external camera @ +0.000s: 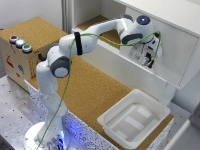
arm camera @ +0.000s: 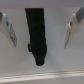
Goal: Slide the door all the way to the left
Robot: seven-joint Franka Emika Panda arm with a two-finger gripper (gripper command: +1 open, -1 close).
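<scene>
Status: arm is up at the cabinet (external camera: pixel 165 15), gripper (external camera: pixel 148 56) right against the face of the door (external camera: pixel 172 62). The door is the plain white panel covering the cabinet front toward the exterior view's right; the part toward that view's left is open, with the cork-lined interior showing. So the slide looks not done, or barely begun — my read: almost the full travel remains.

Gripper: wrist view shows both fingers (arm camera: pixel 9 27) spread wide, nothing between them, just white panel behind and a dark vertical bar (arm camera: pixel 37 37) in the middle. Can't tell whether that bar is a handle or a gap. Can't confirm finger contact with the door either.

Count:
- 1 Panda arm, 1 gripper
- 1 sliding door
- 1 white plastic tray (external camera: pixel 118 127), looks empty, near the desk's front corner on the exterior view's right
- 1 box (external camera: pixel 12 62) at the desk's far-left end, 3 buttons (external camera: pixel 20 43) on its side
- 1 cork-topped desk (external camera: pixel 92 95)
</scene>
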